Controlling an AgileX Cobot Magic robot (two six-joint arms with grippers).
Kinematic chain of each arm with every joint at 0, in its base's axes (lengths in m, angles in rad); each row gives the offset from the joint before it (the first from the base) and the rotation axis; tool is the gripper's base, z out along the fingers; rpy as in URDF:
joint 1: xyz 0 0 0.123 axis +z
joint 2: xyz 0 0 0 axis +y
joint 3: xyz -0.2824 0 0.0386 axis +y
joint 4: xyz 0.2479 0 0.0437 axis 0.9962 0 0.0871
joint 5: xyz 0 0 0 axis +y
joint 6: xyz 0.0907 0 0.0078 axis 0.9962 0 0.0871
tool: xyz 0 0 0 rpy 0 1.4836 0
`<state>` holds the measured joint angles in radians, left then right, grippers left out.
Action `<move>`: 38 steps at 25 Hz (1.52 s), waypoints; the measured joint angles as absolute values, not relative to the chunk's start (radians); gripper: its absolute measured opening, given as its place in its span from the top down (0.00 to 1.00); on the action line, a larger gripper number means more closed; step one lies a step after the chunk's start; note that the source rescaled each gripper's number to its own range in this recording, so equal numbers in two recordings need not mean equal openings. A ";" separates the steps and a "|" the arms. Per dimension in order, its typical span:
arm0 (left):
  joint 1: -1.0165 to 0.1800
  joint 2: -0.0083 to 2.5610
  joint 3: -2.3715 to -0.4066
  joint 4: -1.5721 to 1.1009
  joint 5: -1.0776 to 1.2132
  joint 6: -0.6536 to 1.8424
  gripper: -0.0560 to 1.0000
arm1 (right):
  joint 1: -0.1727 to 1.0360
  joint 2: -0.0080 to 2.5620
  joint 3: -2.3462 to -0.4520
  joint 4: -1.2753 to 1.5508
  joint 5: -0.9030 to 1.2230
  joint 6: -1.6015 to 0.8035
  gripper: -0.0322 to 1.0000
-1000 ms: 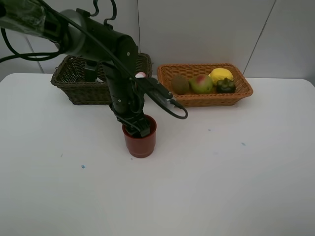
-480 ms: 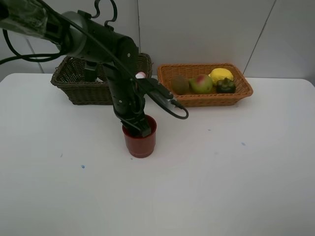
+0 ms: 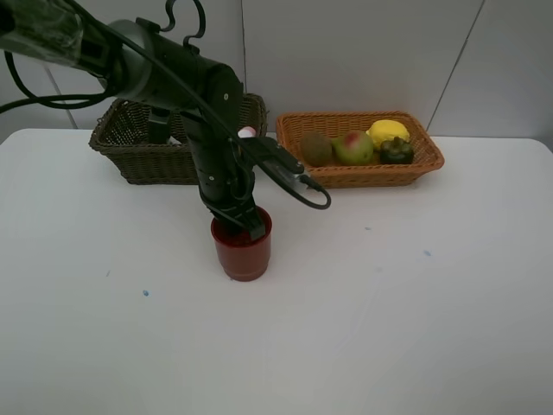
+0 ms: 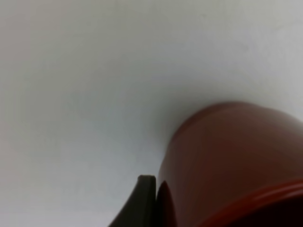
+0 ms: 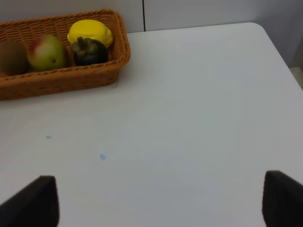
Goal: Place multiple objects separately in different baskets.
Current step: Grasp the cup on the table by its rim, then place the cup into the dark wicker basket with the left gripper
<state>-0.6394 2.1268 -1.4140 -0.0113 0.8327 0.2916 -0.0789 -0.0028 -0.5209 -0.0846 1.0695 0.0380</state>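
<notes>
Four fruits lie in my tan basket (image 3: 429, 160); left jaws pinch the cup (image 3: 243, 251) rim, right jaws wide; cup unplaced.

no readable text, labels or numbers

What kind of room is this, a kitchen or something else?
Probably a robot test bench, not a kitchen: a bare white table against plain wall panels, a black arm with its tool on a red cup, and two wicker baskets for sorting.
</notes>
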 joint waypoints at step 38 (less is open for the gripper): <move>-0.508 1.696 -1.413 0.032 0.809 0.138 0.95 | -0.079 -0.003 -0.521 -0.085 1.070 0.038 0.07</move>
<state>-0.5081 1.6957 -1.4128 0.0316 0.8090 0.1376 -0.0789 -0.0028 -0.5209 -0.0846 1.0695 0.0380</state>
